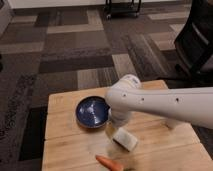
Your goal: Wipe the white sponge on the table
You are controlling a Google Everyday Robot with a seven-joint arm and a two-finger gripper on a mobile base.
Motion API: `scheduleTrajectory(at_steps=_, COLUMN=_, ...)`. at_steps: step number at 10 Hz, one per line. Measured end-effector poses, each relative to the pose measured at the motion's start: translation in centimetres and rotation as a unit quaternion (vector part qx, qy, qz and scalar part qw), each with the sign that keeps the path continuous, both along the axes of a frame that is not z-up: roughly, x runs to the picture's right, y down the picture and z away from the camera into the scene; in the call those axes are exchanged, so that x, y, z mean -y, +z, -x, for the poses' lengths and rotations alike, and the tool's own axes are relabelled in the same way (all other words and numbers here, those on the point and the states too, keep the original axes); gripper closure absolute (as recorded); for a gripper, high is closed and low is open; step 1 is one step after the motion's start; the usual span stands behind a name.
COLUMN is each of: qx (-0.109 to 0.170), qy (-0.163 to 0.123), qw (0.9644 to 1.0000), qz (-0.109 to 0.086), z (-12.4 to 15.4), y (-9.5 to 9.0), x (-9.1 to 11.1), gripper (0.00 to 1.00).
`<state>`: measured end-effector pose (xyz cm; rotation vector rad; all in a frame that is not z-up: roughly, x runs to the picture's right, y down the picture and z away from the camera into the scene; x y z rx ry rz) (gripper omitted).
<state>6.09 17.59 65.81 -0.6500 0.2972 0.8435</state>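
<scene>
The gripper (114,132) hovers above the white sponge (125,140) mid-table (65,145), beside a blue bowl (91,111) — its hold cannot be told — with open planks to the left and a carrot (109,162) at the near edge.

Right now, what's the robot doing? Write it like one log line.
gripper: hovering above sponge, beside bowl | sponge: flat on table | carrot: near front edge | wiping: cannot tell

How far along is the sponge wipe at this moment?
Reach not done yet: the gripper hovers well over the table, above the white sponge, beside the blue bowl. In hand: whether the sponge is gripped cannot be told. Left: the rest of the reach and the wiping itself, with the carrot close by at the front edge.
</scene>
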Motion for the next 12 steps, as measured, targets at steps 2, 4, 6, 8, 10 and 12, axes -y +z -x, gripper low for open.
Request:
scheduleTrajectory(at_steps=2, qx=0.0, qy=0.0, qw=1.0, qz=0.0, z=0.0, y=0.0, x=0.0, gripper=0.35)
scheduleTrajectory(at_steps=4, qx=-0.003, qy=-0.002, qw=1.0, qz=0.002, z=-0.1, y=0.0, x=-0.2, gripper=0.35)
scheduleTrajectory(at_steps=6, qx=-0.01, qy=-0.009, qw=0.9999, qz=0.001, z=-0.7, y=0.3, x=-0.4, gripper=0.35)
scheduleTrajectory(at_steps=8, qx=-0.01, qy=-0.018, qw=0.9998, qz=-0.002, z=-1.4, y=0.8, x=-0.5, gripper=0.35)
scheduleTrajectory(at_steps=10, qx=0.009, qy=-0.041, qw=0.9991, qz=0.0, z=-2.3, y=1.7, x=-1.4, gripper=0.35)
scheduleTrajectory(at_steps=12, qx=0.02, qy=-0.057, qw=0.9982, qz=-0.001, z=-3.5, y=2.0, x=-2.1, gripper=0.35)
